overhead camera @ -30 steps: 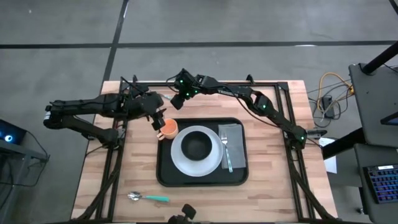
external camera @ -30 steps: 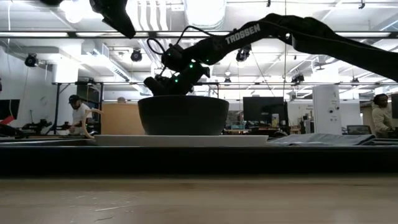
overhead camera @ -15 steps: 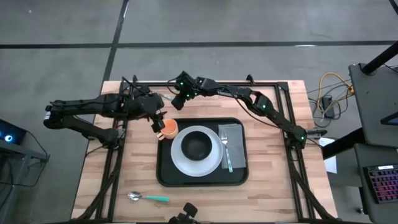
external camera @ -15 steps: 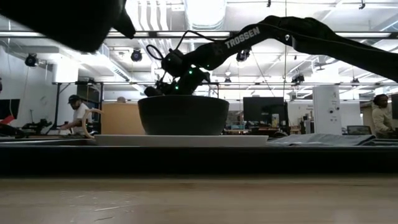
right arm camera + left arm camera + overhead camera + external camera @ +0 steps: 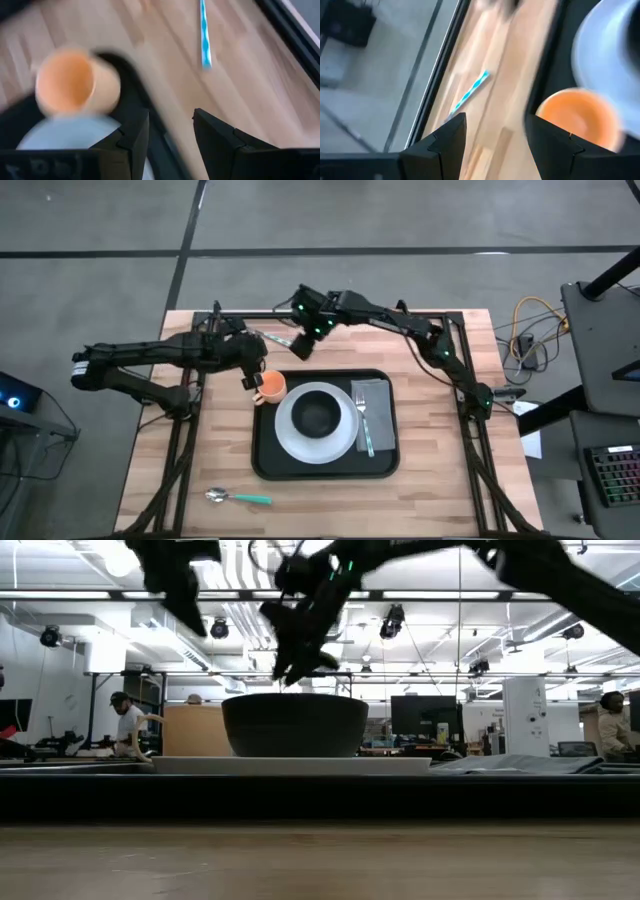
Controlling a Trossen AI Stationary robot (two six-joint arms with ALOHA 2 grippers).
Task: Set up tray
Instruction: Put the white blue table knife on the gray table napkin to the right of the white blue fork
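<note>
Wooden slats form the desk [image 5: 430, 480], which sits on grey floor and carries the tray [image 5: 265, 460] at its middle. Long axis of the tray runs left to right across the desk. On it lie a white plate [image 5: 285, 435] with a dark bowl [image 5: 318, 415], a grey napkin [image 5: 377, 402] with a fork [image 5: 363, 420], and an orange cup [image 5: 271, 387] in its far-left corner.

Left tool [image 5: 250, 380] hovers just beside the cup, on its left, fingers spread with nothing between them; its wrist view shows the cup past one finger. Right tool [image 5: 300, 348] hangs over bare wood just beyond the tray's far edge, fingers likewise spread and empty.

A knife with a blue-striped handle [image 5: 204, 35] lies on the wood near the far rail, its long axis slanting from the rail toward the tray; the right tool appears nearer to it. A teal-handled spoon [image 5: 238, 498] lies near the front edge, well apart from both arms, handle pointing right
</note>
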